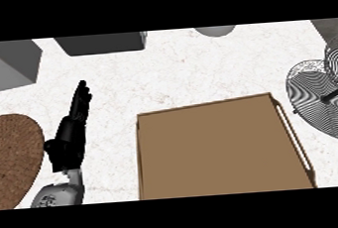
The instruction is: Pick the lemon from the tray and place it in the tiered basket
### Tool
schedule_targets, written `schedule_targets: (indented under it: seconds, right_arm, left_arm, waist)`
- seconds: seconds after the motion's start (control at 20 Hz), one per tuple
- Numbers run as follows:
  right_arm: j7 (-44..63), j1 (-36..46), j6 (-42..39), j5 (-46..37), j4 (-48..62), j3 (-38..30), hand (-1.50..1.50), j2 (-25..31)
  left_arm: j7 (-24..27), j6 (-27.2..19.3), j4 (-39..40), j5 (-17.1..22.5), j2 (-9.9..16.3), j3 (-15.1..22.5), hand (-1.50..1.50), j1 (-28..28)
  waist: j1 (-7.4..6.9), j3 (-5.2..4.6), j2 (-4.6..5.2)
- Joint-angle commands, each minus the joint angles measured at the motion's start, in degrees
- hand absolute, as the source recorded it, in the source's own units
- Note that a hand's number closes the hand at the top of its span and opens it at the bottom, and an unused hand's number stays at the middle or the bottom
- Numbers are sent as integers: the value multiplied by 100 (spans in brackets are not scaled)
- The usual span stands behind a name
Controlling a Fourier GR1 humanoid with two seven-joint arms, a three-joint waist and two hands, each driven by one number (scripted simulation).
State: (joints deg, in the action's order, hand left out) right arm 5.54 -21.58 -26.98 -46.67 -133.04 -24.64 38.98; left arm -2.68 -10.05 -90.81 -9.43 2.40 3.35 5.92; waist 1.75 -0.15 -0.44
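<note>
The brown tray (pixel 219 152) lies in the lower middle of the counter, and I see no lemon on it or anywhere else. At the right edge stands the wire tiered basket (pixel 331 97), its striped tiers showing nothing inside. My left hand (pixel 72 130) rests to the left of the tray with its fingers straight and pointing away from me, holding nothing. My right hand does not show in this view.
A round brown woven mat (pixel 10 159) lies at the left edge with a small red spot on its left rim. Grey boxes (pixel 3 65) (pixel 101 42) stand at the back left, and a pale round object (pixel 215 30) at the back.
</note>
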Motion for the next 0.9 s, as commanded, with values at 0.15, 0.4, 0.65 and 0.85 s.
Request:
schedule_targets:
  seconds: [0.15,0.4,0.65,0.85]
  right_arm:
    - [407,1026,-1655,2034,-378,-1754,150,171]
    - [1215,2198,-2088,3320,550,-1848,150,-49]
    - [2706,3376,-2541,4241,1033,-1732,150,982]
    - [2973,3766,-1566,3310,1187,-553,150,630]
  left_arm:
    - [9,115,-113,16,60,53,0,-164]
    - [-155,73,-82,-37,-16,106,0,143]
    - [-296,41,-39,-85,-108,152,0,372]
    - [-216,174,-111,-27,30,66,0,285]
  waist:
    - [-28,-8,-12]
    - [-165,-8,22]
    - [-216,1,43]
    - [-287,11,62]
